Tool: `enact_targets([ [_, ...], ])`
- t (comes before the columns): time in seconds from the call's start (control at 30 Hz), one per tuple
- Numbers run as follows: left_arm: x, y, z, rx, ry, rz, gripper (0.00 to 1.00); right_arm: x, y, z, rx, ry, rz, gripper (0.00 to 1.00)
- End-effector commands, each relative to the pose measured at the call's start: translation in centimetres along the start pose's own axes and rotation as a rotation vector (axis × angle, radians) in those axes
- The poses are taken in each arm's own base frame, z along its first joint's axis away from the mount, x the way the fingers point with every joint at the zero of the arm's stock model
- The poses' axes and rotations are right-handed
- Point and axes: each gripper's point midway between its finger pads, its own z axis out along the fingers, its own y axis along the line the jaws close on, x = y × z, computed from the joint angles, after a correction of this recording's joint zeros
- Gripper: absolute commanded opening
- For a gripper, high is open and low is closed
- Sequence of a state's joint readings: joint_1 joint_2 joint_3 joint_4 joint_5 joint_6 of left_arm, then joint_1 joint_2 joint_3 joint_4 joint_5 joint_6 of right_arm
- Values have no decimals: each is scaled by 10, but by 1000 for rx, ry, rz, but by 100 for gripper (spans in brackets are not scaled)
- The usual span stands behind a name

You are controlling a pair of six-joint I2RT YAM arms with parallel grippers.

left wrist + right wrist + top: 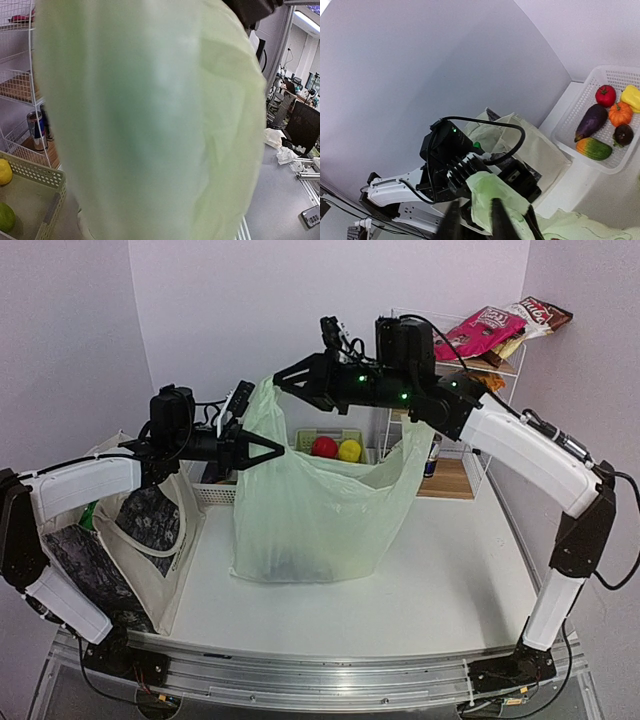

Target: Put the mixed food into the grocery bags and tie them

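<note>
Now both arms work at the left handle of the thin pale-green plastic bag [320, 510], which stands upright mid-table.
Left gripper [272, 450] is fully closed, pinching the bag's film at its left edge, and green plastic fills the left wrist view. Right gripper [287, 378] sits higher, at the top of that handle. Its 2 fingers [496, 215] are slightly parted, with bunched film lying between them. Cream canvas tote with a dark grey printed panel [180, 570] stands just left of the bag, under the left arm. Blue-silver drink can [36, 131] stands on the wooden shelf [455, 480] of the white wire rack [33, 75] at the back right, well apart from both bags.
</note>
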State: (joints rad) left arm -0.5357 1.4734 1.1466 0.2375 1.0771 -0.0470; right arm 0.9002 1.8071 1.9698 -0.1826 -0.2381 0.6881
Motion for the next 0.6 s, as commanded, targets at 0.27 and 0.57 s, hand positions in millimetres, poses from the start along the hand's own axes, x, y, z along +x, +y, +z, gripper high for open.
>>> enact_targets([
  [0.27, 1, 14, -22, -22, -15, -16, 0, -12, 1, -120, 138, 227, -735, 91],
  [0.57, 3, 20, -31, -38, -5, -30, 0, 24, -67, -198, 243, 295, -661, 93],
])
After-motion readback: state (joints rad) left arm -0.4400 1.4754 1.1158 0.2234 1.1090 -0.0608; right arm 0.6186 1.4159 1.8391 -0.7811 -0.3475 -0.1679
